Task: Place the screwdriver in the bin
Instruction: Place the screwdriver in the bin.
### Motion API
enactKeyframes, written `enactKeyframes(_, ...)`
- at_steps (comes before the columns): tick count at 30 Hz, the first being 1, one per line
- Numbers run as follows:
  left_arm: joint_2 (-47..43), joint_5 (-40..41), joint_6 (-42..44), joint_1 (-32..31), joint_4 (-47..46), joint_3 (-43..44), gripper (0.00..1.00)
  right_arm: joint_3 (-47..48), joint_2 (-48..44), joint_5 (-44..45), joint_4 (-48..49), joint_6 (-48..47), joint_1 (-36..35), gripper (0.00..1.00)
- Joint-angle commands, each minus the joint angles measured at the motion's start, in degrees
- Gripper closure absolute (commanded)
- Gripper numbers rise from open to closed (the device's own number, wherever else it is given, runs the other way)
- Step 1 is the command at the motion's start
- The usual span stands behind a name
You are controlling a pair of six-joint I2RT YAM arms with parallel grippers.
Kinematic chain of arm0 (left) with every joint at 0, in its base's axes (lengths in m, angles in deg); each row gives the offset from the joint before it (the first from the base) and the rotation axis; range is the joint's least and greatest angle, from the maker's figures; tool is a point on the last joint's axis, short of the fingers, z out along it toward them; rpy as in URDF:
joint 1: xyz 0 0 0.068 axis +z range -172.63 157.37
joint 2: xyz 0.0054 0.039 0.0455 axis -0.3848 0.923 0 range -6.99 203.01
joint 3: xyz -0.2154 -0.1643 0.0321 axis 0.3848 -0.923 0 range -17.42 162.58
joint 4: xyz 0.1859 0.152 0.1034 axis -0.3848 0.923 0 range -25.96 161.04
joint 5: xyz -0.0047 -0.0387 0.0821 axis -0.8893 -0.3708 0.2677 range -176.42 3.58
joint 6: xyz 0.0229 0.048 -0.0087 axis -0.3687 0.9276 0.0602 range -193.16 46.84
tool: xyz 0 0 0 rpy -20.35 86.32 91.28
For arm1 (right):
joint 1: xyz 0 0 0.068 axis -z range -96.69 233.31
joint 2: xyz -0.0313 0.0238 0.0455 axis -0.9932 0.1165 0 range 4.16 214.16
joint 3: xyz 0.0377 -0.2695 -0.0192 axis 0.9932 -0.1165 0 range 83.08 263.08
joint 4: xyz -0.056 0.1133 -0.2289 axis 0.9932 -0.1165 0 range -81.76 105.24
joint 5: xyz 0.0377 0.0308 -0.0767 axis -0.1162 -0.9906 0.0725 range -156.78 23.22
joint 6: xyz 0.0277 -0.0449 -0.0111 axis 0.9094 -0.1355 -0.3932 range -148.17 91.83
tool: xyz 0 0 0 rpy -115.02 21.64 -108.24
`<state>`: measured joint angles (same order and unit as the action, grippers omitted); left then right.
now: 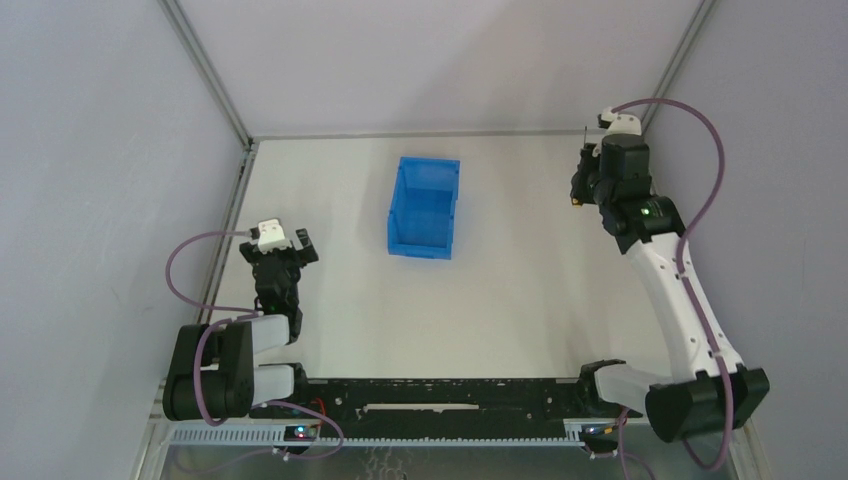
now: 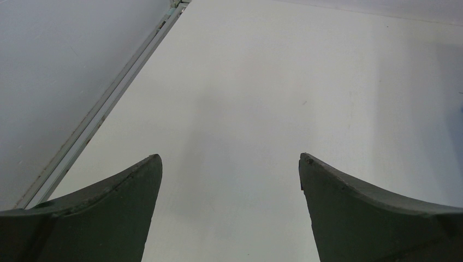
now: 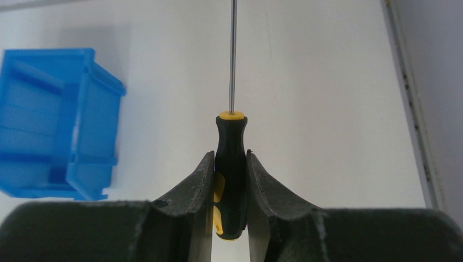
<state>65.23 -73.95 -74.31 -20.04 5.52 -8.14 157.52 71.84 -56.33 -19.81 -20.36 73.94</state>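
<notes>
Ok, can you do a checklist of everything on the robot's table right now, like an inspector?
Surface: white table, plain and flat.
Job's things: blue bin upright near the table's middle, nothing seen inside; screwdriver not in it yet, held by its black-and-yellow handle off to the bin's right, shaft pointing ahead of the fingers.
Clutter: nothing seen.
Grippers: right gripper shut on the screwdriver; left gripper open, holding nothing, over bare table.
Cables: a purple cable loops along each arm, clear of the bin.
Surroundings: grey walls with a metal frame.
</notes>
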Motion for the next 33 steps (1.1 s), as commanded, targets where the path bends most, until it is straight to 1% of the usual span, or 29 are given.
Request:
enactKeyframes(1, -0.2, 0.6, -0.3, -0.3, -1.2, 2.0, 0.0, 3.1, -2.4, 2.9, -3.1, 0.1, -1.6, 0.73)
enactKeyframes(7, -0.2, 0.6, -0.2, -0.2, -1.2, 2.0, 0.0, 5.5, -0.4, 3.5, -4.5, 1.9, -5.8, 0.73)
enactKeyframes(16, -0.3, 0.6, -0.3, -0.2, -1.2, 2.0, 0.0, 12.7, 7.8, 9.1, -4.4, 6.0, -19.1, 0.74)
enactKeyframes(23, -0.2, 0.5, -0.3, -0.2, -1.2, 2.0, 0.0, 21.6, 17.1, 12.7, -4.3, 8.7, -27.6, 0.74)
enactKeyframes(33, -0.3, 0.5, -0.3, -0.2, -1.2, 2.0, 0.0, 36.5, 31.0, 16.0, -4.9, 13.1, -35.1, 0.75)
